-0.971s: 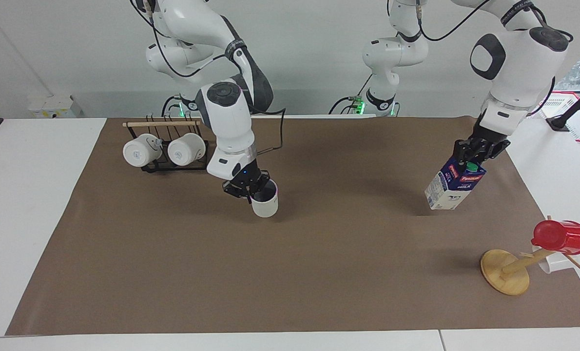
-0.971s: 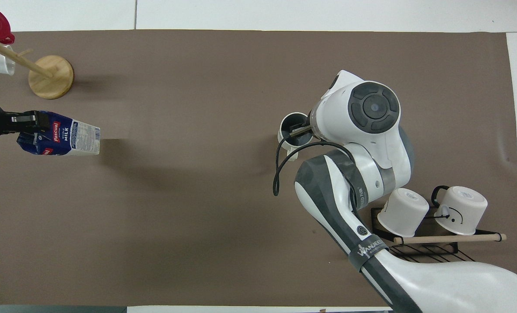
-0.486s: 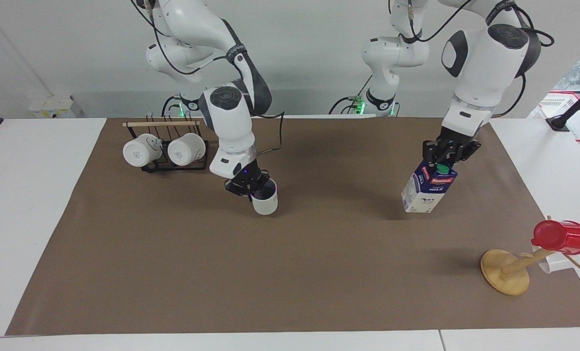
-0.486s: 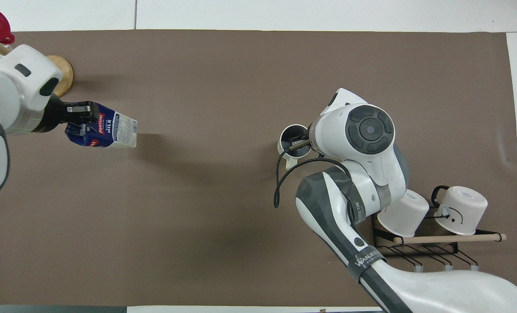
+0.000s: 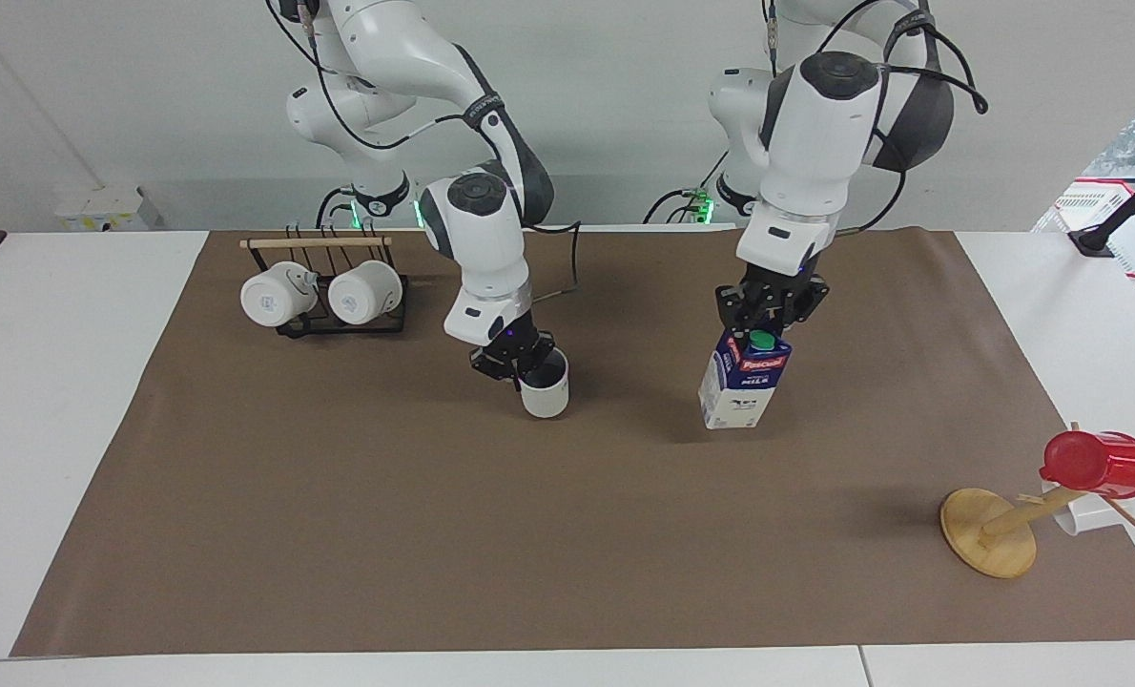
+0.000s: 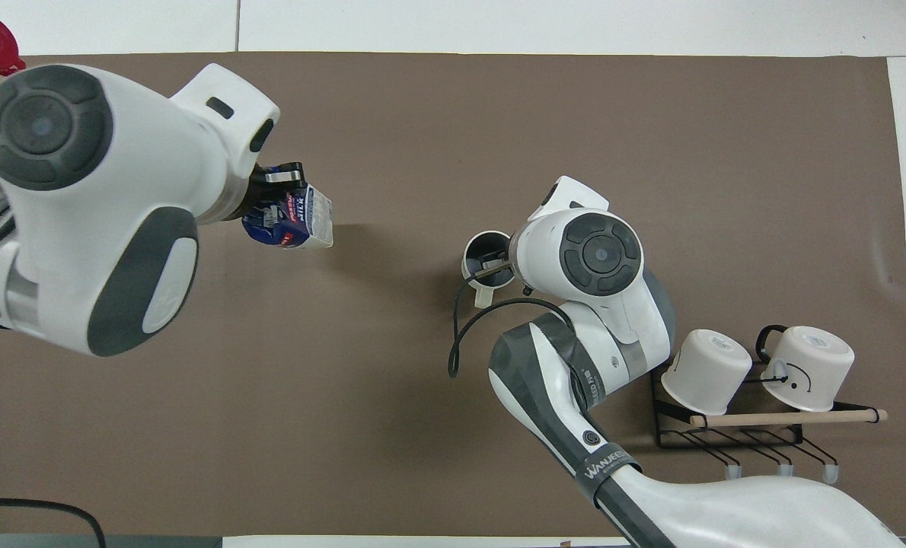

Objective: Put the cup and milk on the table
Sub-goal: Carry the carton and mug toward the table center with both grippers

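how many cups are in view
4, maybe 5. One cup is held by the right gripper over the brown sheet; two white mugs hang on the black rack; a red cup sits on the wooden stand, a white thing beside it partly hidden.

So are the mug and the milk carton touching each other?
Apart. The facing view shows bare brown sheet between the mug and the milk carton.

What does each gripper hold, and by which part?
The left gripper holds the milk by its gable top, beside the green cap. The right gripper holds the cup by its rim, one finger inside.
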Controlling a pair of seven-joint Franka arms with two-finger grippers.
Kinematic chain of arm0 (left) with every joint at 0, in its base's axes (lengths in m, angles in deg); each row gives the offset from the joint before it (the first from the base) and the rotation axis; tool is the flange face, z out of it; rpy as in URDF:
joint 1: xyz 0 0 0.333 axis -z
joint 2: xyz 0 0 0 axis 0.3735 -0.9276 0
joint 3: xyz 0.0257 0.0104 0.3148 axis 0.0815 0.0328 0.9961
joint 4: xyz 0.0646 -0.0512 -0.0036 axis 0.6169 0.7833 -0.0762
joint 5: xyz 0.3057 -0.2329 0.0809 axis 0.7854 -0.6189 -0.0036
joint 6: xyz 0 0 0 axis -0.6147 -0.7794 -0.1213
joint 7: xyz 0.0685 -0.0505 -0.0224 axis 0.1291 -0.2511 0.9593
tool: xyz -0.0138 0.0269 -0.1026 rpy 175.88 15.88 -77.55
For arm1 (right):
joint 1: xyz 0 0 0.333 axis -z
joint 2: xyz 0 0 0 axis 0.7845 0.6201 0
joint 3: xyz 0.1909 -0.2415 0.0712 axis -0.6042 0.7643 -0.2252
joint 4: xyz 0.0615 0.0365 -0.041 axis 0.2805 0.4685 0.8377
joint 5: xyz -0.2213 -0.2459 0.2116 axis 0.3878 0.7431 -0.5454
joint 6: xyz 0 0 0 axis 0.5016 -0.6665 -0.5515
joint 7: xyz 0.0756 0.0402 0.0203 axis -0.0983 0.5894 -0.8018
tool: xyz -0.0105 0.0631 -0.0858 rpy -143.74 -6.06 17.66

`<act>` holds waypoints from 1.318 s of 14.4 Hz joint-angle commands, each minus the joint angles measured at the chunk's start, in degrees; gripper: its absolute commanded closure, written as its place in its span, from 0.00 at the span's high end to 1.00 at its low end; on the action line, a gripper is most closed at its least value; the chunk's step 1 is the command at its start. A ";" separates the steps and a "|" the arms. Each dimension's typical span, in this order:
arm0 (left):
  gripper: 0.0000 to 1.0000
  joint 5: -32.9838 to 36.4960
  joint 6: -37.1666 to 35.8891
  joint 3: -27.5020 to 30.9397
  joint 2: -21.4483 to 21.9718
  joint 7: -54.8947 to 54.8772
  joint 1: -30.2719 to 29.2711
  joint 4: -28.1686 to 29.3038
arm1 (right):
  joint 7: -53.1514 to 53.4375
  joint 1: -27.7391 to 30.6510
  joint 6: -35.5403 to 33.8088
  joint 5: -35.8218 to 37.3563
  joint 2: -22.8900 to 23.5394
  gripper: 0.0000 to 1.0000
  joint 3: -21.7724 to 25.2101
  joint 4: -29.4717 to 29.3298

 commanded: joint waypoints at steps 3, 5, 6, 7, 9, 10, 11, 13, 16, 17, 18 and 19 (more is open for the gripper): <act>0.00 2.80 -2.75 0.84 -6.24 11.50 6.90 -6.11 | 0.84 0.54 1.25 1.69 -0.59 0.00 0.14 1.80; 0.00 5.09 -2.31 0.84 -8.43 17.05 9.11 -6.72 | 0.93 0.63 1.16 1.78 -0.68 0.00 0.14 2.07; 0.00 5.18 -2.22 0.84 -9.14 17.51 9.55 -7.60 | 1.02 0.72 1.25 1.69 -0.76 0.00 0.14 2.51; 0.00 5.18 -1.87 0.75 -9.58 17.68 9.82 -7.78 | 1.11 0.72 1.34 1.78 -0.85 0.00 0.14 2.69; 0.00 5.18 -0.56 0.75 -9.85 18.73 10.87 -7.78 | 1.28 0.63 1.25 1.69 -0.77 0.29 0.14 2.69; 0.00 5.18 0.75 0.75 -9.85 18.74 11.13 -7.78 | 1.37 0.63 1.16 1.69 -0.77 0.99 0.14 2.69; 0.00 5.36 1.46 0.75 -9.85 18.74 11.14 -7.70 | 1.37 0.54 1.16 1.69 -0.77 1.00 0.14 2.34; 0.00 5.36 1.99 0.75 -9.85 18.74 12.27 -7.17 | 2.33 0.63 0.46 1.69 -1.11 1.00 0.23 1.81; 0.00 5.27 2.26 0.75 -9.94 18.83 13.42 -7.08 | 2.95 2.47 -7.41 1.69 -4.36 1.00 0.41 -2.91; 0.00 5.27 2.17 0.75 -10.11 18.92 13.68 -6.91 | 2.95 3.26 -11.45 1.60 -4.63 1.00 0.41 -5.55; 0.00 5.27 2.35 0.75 -10.11 18.92 13.95 -5.95 | 2.95 4.05 -15.24 1.52 -5.24 1.00 0.50 -8.10; 0.00 5.27 2.61 0.75 -10.03 19.00 14.38 -5.68 | 2.87 4.84 -18.15 1.52 -5.77 1.00 0.50 -9.86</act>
